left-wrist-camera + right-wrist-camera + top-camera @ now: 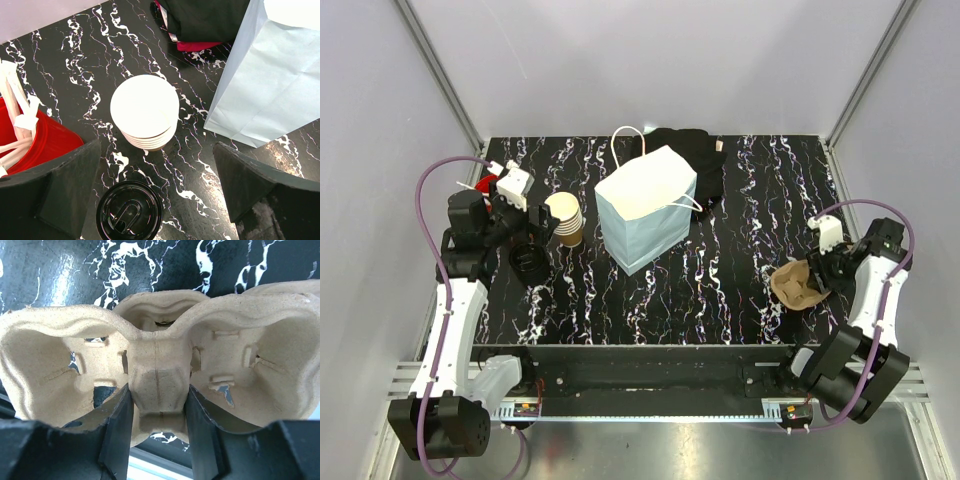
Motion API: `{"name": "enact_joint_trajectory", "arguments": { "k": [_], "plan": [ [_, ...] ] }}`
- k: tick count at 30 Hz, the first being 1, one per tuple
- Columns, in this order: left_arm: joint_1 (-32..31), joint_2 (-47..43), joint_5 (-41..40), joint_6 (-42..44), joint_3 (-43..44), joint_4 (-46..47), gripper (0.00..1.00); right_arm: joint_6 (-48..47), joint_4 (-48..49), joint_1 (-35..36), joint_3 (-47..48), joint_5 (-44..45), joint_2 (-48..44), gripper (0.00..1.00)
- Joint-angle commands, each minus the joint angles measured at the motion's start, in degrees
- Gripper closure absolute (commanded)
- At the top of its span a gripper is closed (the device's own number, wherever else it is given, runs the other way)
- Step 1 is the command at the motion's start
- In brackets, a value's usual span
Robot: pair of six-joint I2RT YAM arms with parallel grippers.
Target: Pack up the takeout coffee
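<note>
Small takeout coffee cup [129,212] under a round black plastic lid: shows only that lid from above, paper wall hidden, near side cut off by the bottom edge of the left wrist view. Stands on the black, white-veined marbled table [740,200], just on the near side of the stack of tan paper cups [145,111] and apart from it. Hard to pick out against the dark top from overhead.

Left gripper [156,150]: hangs above cup and stack, jaws spread wide, holding nothing.

Red plastic cup [45,145]: cut off at the left edge, partly behind a finger; holds white paper-wrapped straws [17,107].

Pale blue paper bag [645,205] with white cord handles: upright mid-table, mouth open, contents not to be made out.

Black soft bundle [685,150]: behind the bag, mostly hidden, not identifiable.

Beige moulded-pulp cup carrier [50,350]: at the table's right, fills the right wrist view, cut off at the right; table visible through slots in its wells.

Right gripper [159,412]: jaws drawn in narrow, clamped on the carrier's central post, one finger against each side.
</note>
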Motion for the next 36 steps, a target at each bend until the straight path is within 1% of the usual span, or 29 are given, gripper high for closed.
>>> {"name": "enact_joint_trajectory", "arguments": {
  "k": [1,3,7,9,10,11,12,13,14,15,16,17,18,20,21,23,24,25,27,28,32,33,35,36],
  "plan": [
    [-0.08,-0.37,1.71,0.35,0.79,1.29,0.01,0.18,-3.94,0.43,5.85,-0.54,-0.69,0.56],
    [-0.17,-0.36,1.62,0.43,0.79,1.29,0.01,0.44,-5.53,0.52,7.70,-0.81,-0.43,0.56],
    [0.01,-0.19,1.79,0.43,0.87,1.38,0.01,2.46,-10.09,1.48,15.50,-2.65,-0.60,0.56],
    [-0.08,0.07,1.88,0.35,0.96,1.38,0.01,5.36,-10.98,4.20,18.77,-2.31,-0.43,0.56],
    [-0.17,-0.01,1.97,0.35,0.96,1.29,0.01,6.85,-11.07,5.52,22.00,-1.00,-0.08,0.56],
    [-0.08,0.07,1.88,0.35,0.96,1.29,0.01,9.91,-11.07,8.84,23.69,-0.20,0.27,0.56],
    [-0.17,-0.10,1.88,0.35,0.88,1.38,0.01,11.68,-11.07,10.44,25.36,0.50,0.54,0.56],
    [-0.17,-0.19,1.80,0.35,0.96,1.38,0.01,13.44,-11.07,12.28,29.29,1.73,1.58,0.56],
    [-0.17,-0.19,1.71,0.35,0.96,1.38,0.01,17.20,-11.16,15.43,31.42,2.35,2.38,0.56],
    [-0.17,-0.28,1.71,0.26,1.05,1.38,0.01,18.97,-11.59,17.20,36.05,2.79,3.25,0.57],
    [-0.17,-0.36,1.53,0.26,1.05,1.29,0.01,22.21,-11.69,18.53,38.53,3.58,5.26,0.57],
    [-0.26,-0.45,1.44,0.26,1.05,1.29,0.01,23.72,-11.95,19.84,40.91,4.11,6.33,0.57],
    [-0.17,-0.45,1.53,0.26,1.05,1.29,0.01,25.04,-12.04,22.73,45.63,5.16,8.51,0.57],
    [-0.25,-0.28,1.27,0.35,1.31,1.29,0.01,28.12,-12.21,25.99,50.05,6.74,11.07,0.57],
    [-0.34,-0.10,0.92,0.52,1.57,1.29,0.01,29.00,-12.21,29.40,53.90,9.19,13.35,0.57],
    [-0.52,0.42,0.39,0.96,2.80,1.20,0.01,31.03,-12.21,34.16,57.44,12.18,15.91,0.57],
    [-0.78,0.77,0.04,1.22,3.42,0.94,0.01,31.64,-12.30,36.18,60.85,14.81,18.36,0.57],
    [-0.96,1.13,-0.14,1.92,5.08,0.76,0.01,32.78,-12.30,40.47,62.53,16.05,19.69,0.57],
    [-1.66,2.36,-0.14,2.71,7.02,0.06,0.01,33.84,-12.39,44.27,67.61,19.47,23.89,0.56],
    [-1.84,2.80,0.38,3.68,9.20,-0.12,0.01,34.89,-12.48,47.25,69.39,20.36,25.40,0.56],
    [-1.93,6.92,3.10,3.08,14.22,1.02,0.01,37.01,-13.97,52.98,79.67,24.58,33.57,0.55],
    [-1.93,7.80,4.07,2.37,15.02,2.42,0.01,37.27,-14.15,53.69,83.34,25.55,36.37,0.55],
    [-2.01,10.34,6.09,-0.43,16.51,4.53,0.01,37.36,-13.54,56.14,85.92,27.21,38.58,0.56],
    [-2.45,11.23,6.36,-1.66,16.78,7.50,0.01,37.10,-13.01,57.11,88.02,28.71,40.68,0.55]
  ]
}}
